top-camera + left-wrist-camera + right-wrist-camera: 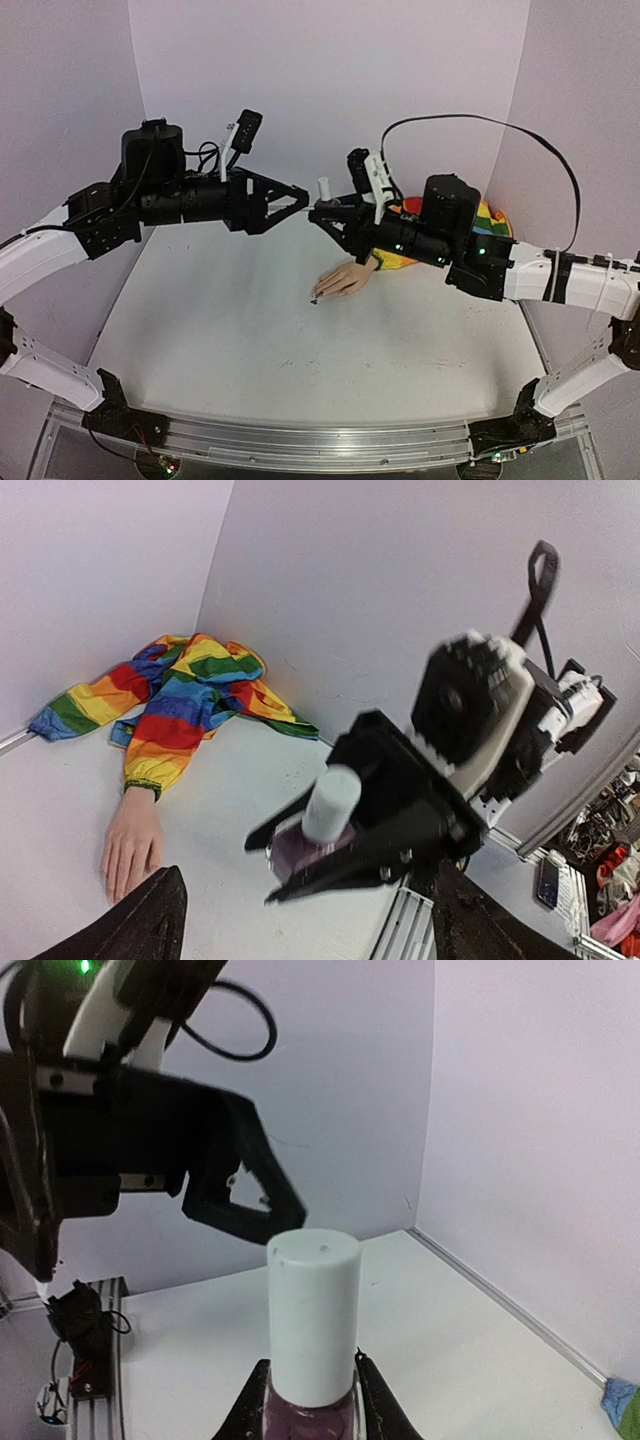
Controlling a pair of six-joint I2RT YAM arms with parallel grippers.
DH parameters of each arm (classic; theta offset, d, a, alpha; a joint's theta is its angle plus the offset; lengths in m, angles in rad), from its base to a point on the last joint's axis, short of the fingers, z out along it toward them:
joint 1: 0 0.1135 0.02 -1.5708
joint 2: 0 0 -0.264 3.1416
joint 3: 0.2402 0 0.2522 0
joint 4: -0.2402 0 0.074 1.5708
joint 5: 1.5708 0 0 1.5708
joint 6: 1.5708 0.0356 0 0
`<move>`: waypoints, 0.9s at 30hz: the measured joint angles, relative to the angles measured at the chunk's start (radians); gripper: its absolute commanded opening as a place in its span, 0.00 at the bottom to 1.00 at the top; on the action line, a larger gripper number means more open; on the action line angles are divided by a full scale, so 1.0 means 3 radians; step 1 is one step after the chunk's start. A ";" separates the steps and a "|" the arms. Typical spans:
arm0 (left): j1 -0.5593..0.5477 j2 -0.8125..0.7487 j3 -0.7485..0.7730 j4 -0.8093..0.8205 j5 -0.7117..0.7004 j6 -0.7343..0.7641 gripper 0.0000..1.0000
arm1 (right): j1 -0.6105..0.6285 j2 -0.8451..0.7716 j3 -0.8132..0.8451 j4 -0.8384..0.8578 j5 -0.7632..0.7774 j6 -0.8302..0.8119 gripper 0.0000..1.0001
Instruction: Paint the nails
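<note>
1 nail (pixel 314 298) looks dark, the others bare. Right gripper (pixel 325 212) clamps the capped bottle (pixel 324 192); left gripper (pixel 298 200) gapes beside it.

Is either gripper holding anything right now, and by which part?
The right gripper grips the small purple glass polish bottle with a white cylindrical cap by its glass body, below the cap. The open left gripper holds nothing.

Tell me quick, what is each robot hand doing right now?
Left hand: open, holding nothing.
Right hand: closed on the small purple glass bottle with a white cylindrical cap.
</note>
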 measured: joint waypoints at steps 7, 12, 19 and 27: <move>0.0000 0.0285 0.0231 -0.0072 -0.0277 -0.0117 0.65 | 0.0323 0.0357 0.0112 -0.0187 0.0802 -0.0245 0.00; 0.0000 0.0346 0.0312 -0.0122 -0.0354 -0.0120 0.64 | 0.0380 0.0417 0.0191 -0.0202 0.0992 -0.0317 0.00; 0.0000 0.0425 0.0324 -0.0191 -0.0450 -0.0140 0.47 | 0.0395 0.0422 0.0280 -0.0179 0.1045 -0.0337 0.00; 0.0000 0.0496 0.0359 -0.0220 -0.0440 -0.0127 0.25 | 0.0429 0.0479 0.0359 -0.0164 0.1047 -0.0361 0.00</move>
